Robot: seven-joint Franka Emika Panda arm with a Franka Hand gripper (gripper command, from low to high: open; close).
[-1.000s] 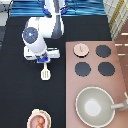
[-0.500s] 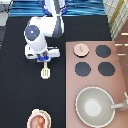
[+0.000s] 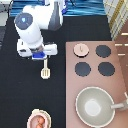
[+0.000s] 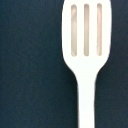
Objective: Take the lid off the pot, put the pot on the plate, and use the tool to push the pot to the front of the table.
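Already two steps look done. At the exterior view's bottom left, the pot sits uncovered on the plate, its reddish inside showing. The frame's bottom edge cuts off part of both, so how squarely the pot rests cannot be judged.

Above them on the black table, the gripper hangs at the handle end of the tool, whose slotted head points toward the view's bottom. The gripper is not clamped on the handle, only poised open over it. The wrist view shows just the tool, lying straight on bare table, with its handle running out of frame.

Further right, the lid lies knob up on the stove, on the back-left burner and well apart from the pot. The grey pan fills the stove's near corner.

By this evidence, only the push remains. The tool is well apart from the pot, and no contact between them shows.
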